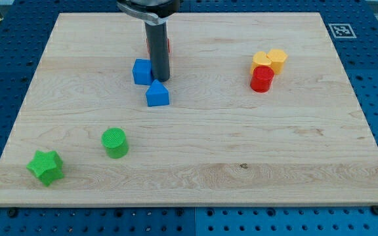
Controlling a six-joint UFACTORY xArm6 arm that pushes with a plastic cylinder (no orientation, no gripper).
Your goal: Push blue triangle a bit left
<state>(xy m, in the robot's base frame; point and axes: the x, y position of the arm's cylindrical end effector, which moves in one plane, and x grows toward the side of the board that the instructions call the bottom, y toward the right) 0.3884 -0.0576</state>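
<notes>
No gripper on this rig, so nothing to read as apart, together or clamped; just the straight dark rod, w/ my tip [161, 80] down on the pale wooden board [195, 170].

Task thing: the small blue triangle block [157, 94] sits left of centre, in the far half of the board. My tip is just on its far side, a touch to the right of its peak; looks touching or nearly so, can't tell which. Immediately left of my tip is a blue cube-ish block [142, 71], which seems to touch the rod's left side. Behind the rod a bit of a red block [168, 44] shows, shape hidden.

Progress, as a judgement: push not visibly done. Tip is at the far/right corner of the triangle, not squarely on its right face, so a leftward sweep from here would prob. catch the blue cube too and only graze the triangle. Likely needs tip moved nearer, onto the triangle's right side, then a short shove left. Left of the triangle the board is open, so nothing blocks a small move.

Others, well apart: two yellow blocks [270, 60] w/ a red cylinder [262, 79] touching them, far right; a green cylinder [115, 142] and green star-shaped block [45, 166], near left.
</notes>
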